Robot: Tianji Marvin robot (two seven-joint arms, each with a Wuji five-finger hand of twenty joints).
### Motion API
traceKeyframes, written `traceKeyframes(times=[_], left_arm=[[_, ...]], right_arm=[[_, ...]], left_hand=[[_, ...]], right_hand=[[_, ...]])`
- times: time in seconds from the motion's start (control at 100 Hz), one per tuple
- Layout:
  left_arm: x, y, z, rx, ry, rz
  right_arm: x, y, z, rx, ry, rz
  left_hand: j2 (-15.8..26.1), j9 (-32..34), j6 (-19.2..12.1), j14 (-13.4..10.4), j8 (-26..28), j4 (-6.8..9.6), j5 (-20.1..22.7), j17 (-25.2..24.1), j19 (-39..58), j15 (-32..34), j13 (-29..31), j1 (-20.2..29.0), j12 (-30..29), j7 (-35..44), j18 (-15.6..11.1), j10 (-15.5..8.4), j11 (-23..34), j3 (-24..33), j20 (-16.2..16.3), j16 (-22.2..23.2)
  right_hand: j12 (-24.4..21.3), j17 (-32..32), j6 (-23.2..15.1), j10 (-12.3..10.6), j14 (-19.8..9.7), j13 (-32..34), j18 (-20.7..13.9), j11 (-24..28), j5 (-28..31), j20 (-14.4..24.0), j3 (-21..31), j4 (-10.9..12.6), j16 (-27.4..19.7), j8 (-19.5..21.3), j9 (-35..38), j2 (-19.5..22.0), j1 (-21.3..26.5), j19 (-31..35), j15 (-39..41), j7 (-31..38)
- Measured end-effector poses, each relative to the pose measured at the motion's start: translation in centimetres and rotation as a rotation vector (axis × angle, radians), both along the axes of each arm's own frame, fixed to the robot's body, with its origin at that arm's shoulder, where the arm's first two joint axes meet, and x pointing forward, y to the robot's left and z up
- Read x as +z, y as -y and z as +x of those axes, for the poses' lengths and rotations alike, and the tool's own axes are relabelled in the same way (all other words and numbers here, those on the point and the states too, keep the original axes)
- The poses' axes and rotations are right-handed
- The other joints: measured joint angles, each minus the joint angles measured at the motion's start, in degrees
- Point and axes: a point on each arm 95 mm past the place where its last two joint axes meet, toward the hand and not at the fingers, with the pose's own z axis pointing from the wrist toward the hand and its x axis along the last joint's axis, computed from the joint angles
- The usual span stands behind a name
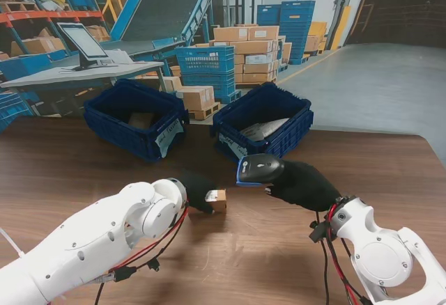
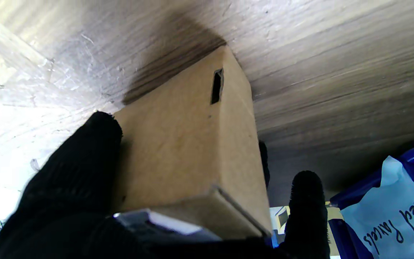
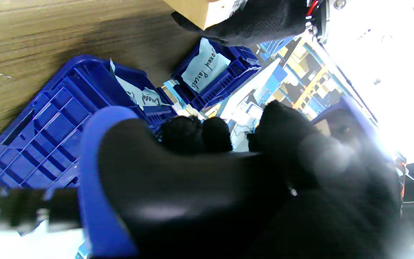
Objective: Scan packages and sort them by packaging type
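Releasing a small cardboard box (image 1: 217, 200) on the wooden table (image 1: 70, 166), my left hand (image 1: 198, 189) has its black-gloved fingers (image 2: 84, 158) opening around the box's sides. Just right of it, my right hand (image 1: 301, 185) wraps its fingers around a black-and-blue barcode scanner (image 1: 258, 168), the scanner's head just beside the box. Farther from me, two blue bins sit side by side: left bin (image 1: 136, 118), right bin (image 1: 263, 121), each with a handwritten paper label.

Both robot hands, left (image 1: 197, 190) opening and right (image 1: 301, 185) seemingly clenched.
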Motion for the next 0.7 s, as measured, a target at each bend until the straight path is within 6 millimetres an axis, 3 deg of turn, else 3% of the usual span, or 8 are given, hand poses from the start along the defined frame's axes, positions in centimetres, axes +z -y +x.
traceKeyframes(times=[0.1, 0.23, 0.3, 0.7], left_arm=[[0.0, 0.0, -0.2, -0.011, -0.023, 0.024], [0.4, 0.1, -0.7, -0.038, -0.028, 0.066], [0.5, 0.3, -1.0, -0.045, -0.028, 0.08], [1.9, 0.5, -2.0, -0.049, -0.044, 0.12]], right_arm=[[0.1, 0.1, -0.1, -0.004, -0.001, -0.001], [0.1, 0.0, -0.1, -0.006, 0.0, -0.003], [0.2, 0.0, -0.1, -0.007, 0.001, -0.004], [1.1, 0.0, -0.2, -0.021, 0.015, -0.015]], left_hand=[[1.3, -5.2, 2.2, 0.9, -2.3, 0.05, -5.0, -1.8, -2.0, -1.5, -2.8, -3.4, -1.3, -5.5, 0.5, 0.9, -3.1, -2.2, 0.3, -0.8], [3.6, -11.5, 4.5, 2.0, -4.4, 0.06, -10.5, -4.0, -5.4, -4.2, -7.4, -3.2, -3.5, -8.2, 0.6, 2.2, -6.5, -7.2, 1.9, -2.3], [4.1, -13.6, 5.2, 2.3, -5.1, 0.09, -13.3, -5.0, -7.3, -5.3, -8.6, -5.5, -4.4, -8.1, 0.8, 2.7, -9.0, -8.9, 2.0, -3.1], [7.8, -14.5, 5.6, 3.0, -9.3, 0.09, -13.2, -7.1, -13.7, -9.9, -12.4, -5.5, -7.7, -7.9, 1.3, 3.6, -15.5, -13.7, 2.0, -9.5]], right_hand=[[0.0, 0.0, 0.0, 0.0, 0.0, 0.0, 0.0, 0.0, 0.0, 0.0, 0.0, 0.0, 0.0, 0.0, 0.0, 0.0, 0.0, 0.0, 0.0, 0.0], [0.0, 0.0, 0.0, 0.0, 0.0, 0.0, 0.0, 0.0, 0.0, 0.0, 0.0, 0.0, 0.0, 0.0, 0.0, 0.0, 0.0, 0.0, 0.0, 0.0], [0.0, 0.0, 0.0, 0.0, 0.0, 0.0, 0.0, 0.0, 0.0, 0.0, 0.0, 0.0, 0.0, 0.0, 0.0, 0.0, 0.0, 0.0, 0.0, 0.0], [0.0, 0.1, 0.0, 0.0, 0.0, 0.0, 0.0, 0.0, 0.0, 0.0, 0.0, 0.0, 0.0, 0.0, 0.0, 0.0, 0.0, 0.0, 0.0, 0.0]])
